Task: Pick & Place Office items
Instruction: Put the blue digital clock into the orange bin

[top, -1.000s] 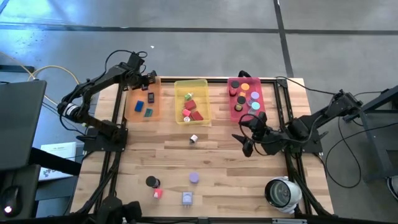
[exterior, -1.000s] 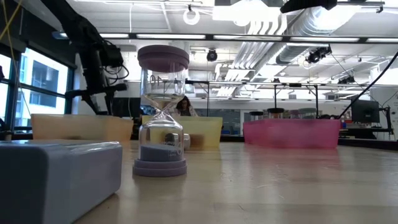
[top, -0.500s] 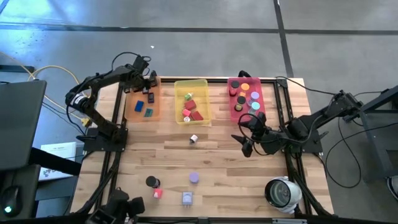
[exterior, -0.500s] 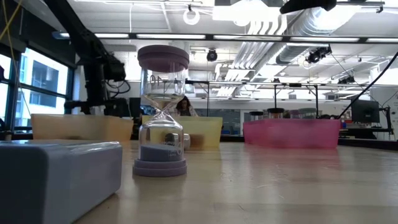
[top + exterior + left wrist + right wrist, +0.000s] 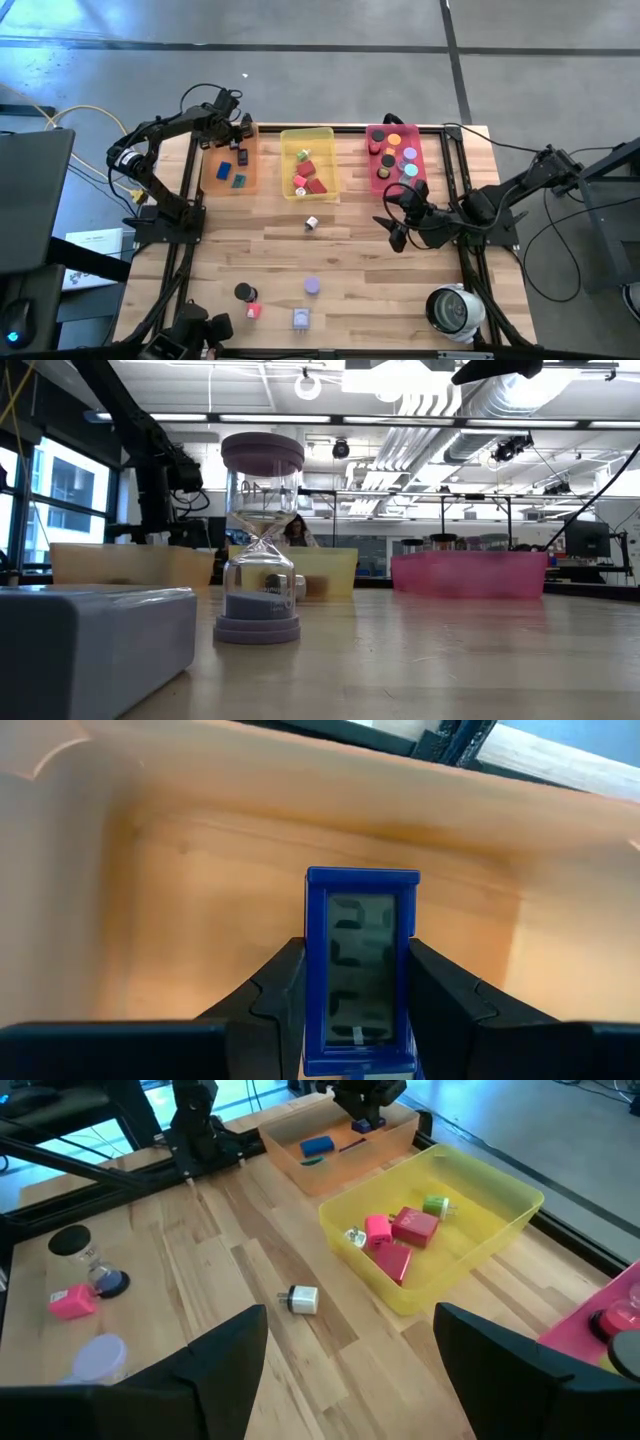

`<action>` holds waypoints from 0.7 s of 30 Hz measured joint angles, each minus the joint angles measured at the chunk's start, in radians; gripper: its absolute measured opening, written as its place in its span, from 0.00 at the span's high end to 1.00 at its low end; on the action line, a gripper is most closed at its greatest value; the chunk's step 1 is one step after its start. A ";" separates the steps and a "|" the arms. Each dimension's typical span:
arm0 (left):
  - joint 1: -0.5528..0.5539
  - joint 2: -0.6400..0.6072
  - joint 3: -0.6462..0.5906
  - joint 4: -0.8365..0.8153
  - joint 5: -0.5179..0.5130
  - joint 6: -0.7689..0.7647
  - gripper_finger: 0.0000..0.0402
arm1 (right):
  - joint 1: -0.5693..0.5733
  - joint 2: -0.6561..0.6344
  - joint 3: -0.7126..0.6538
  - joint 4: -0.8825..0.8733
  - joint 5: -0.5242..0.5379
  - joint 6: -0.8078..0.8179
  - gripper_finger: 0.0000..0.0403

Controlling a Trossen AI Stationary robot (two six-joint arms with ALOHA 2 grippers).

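Note:
My left gripper [image 5: 238, 136] hangs inside the far end of the orange tray [image 5: 222, 184], shut on a blue rectangular piece with a grey display face [image 5: 362, 970]. The right wrist view shows that gripper [image 5: 365, 1102] from afar. A blue piece [image 5: 224, 169], a teal piece [image 5: 239, 181] and a dark piece [image 5: 243, 157] lie on the tray floor. My right gripper [image 5: 400, 218] waits open above the table's right half, holding nothing [image 5: 350, 1370]. A small white plug-like piece [image 5: 312, 224] lies on the wood in front of the yellow tray [image 5: 330, 135]. My left gripper pinches the blue piece by its two long side edges [image 5: 312, 1000] between the two fingers [image 5: 275, 995]. The fingers slant steeply down from above and run along the piece. Its far end sticks out past the fingertips toward the tray floor; whether it touches there does not show.
The yellow tray holds red, pink and green pieces [image 5: 400, 1240]. A pink tray [image 5: 378, 185] at far right holds coloured discs. Near the front edge stand an hourglass [image 5: 262, 540], a lavender block [image 5: 95, 645], a pink cube [image 5: 253, 310] and a white-grey round device [image 5: 455, 310].
My left gripper has sunk into the orange tray with the blue piece still in its hold, then kept still over the last half second.

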 joint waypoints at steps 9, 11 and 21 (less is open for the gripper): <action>0.000 0.000 0.000 -0.009 0.001 0.016 0.62 | 0.000 0.000 0.000 -0.013 -0.001 0.025 0.31; 0.000 0.000 0.000 -0.014 0.004 0.020 0.56 | 0.000 0.000 0.000 -0.013 -0.001 0.026 0.31; 0.000 0.000 0.000 -0.013 0.009 0.020 0.49 | 0.000 0.000 0.000 -0.006 -0.004 0.050 0.31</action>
